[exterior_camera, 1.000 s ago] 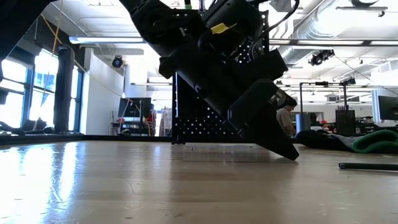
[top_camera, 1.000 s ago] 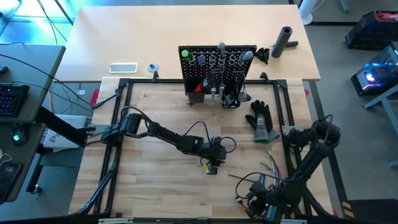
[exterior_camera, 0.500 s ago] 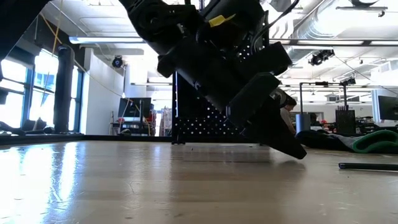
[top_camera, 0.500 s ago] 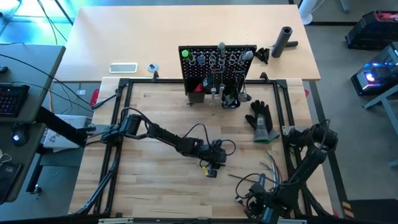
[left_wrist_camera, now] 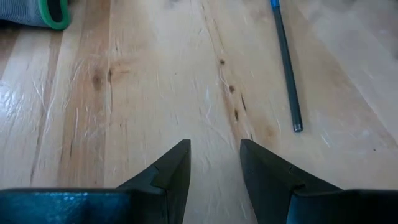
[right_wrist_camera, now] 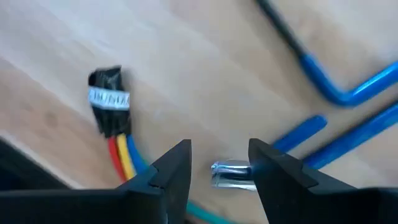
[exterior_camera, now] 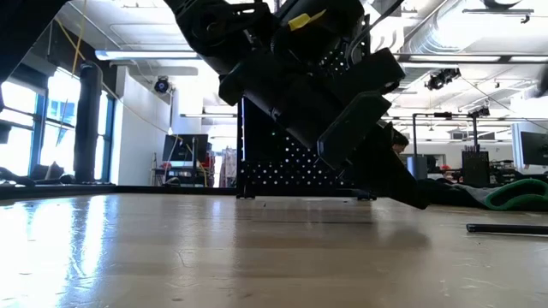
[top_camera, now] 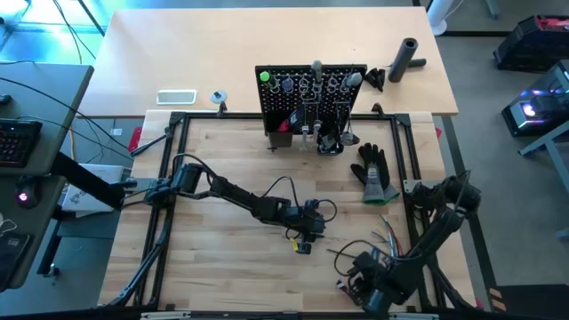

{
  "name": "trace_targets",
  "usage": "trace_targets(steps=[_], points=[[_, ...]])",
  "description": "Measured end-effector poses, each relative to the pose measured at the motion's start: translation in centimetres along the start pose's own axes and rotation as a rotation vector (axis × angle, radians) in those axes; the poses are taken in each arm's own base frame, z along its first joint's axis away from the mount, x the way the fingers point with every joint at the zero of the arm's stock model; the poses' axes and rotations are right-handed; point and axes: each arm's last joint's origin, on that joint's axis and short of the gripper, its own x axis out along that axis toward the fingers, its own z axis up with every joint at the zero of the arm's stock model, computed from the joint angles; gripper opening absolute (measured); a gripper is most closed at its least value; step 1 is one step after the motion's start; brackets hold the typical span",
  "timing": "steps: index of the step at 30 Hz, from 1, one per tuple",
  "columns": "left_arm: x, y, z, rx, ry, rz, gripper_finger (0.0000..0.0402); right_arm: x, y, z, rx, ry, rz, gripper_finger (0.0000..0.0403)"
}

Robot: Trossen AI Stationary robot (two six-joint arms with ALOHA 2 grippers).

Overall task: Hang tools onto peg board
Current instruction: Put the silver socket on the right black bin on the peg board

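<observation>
Hovering low at the bottom right of the high view, your right gripper (right_wrist_camera: 217, 163) has its jaws apart with nothing between them — it sits over a clutter of blue-coated hex keys (right_wrist_camera: 348, 93) and a bundle of coloured wires (right_wrist_camera: 118, 149). A small shiny metal end (right_wrist_camera: 230, 174) lies right in the gap ahead of the fingers, so the pose reads as lining up on a tool rather than the wires. Which tool that end belongs to, you cannot tell.

Your left gripper (left_wrist_camera: 214, 163) waits near the middle of the table, jaws parted and empty, pointed down at bare wood. A thin dark rod with a blue tip (left_wrist_camera: 286, 68) lies well apart from it at the upper right of the left wrist view, likely another key to fetch.

The peg board (top_camera: 311, 93) stands upright at the top centre of the high view, already carrying several tools on its hooks, which suggests the job is well along. A black glove (top_camera: 373, 173) lies just below and right of it — leave that alone.

Mind the wires: they lie close beside the keys, and closing there could snag them.
</observation>
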Motion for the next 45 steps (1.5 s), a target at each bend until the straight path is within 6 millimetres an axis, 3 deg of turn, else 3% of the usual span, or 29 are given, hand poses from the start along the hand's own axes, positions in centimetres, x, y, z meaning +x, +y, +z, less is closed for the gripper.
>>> trace_targets(steps=[4,11,16,21,32,37,45], points=[[0.0,0.0,0.0,0.000,0.004,0.000,0.0133,-0.7,0.1,0.6,-0.036,-0.018,-0.053,0.0156],[0.0,0.2,0.0,-0.002,0.004,0.003,0.0133,-3.1,0.4,-1.6,-0.198,-0.074,-0.018,0.0156],[0.0,0.3,0.1,-0.003,-0.003,0.006,0.0133,-2.1,-0.2,-2.3,-0.169,-0.095,0.019,0.0156],[0.0,0.2,-0.1,-0.004,0.009,0.005,0.0133,-1.2,0.1,-1.5,-0.218,-0.127,0.061,0.0162],[0.0,0.2,-0.2,-0.009,0.023,0.004,0.0133,-1.1,-0.4,-0.8,-0.247,-0.193,-0.001,0.0233],[0.0,0.2,-0.2,-0.009,0.024,0.003,0.0133,-1.0,-0.3,-0.7,-0.244,-0.206,0.004,0.0245],[0.0,0.2,-0.2,-0.009,0.025,0.004,0.0133,2.1,0.1,-1.2,-0.249,-0.183,-0.059,0.0245]])
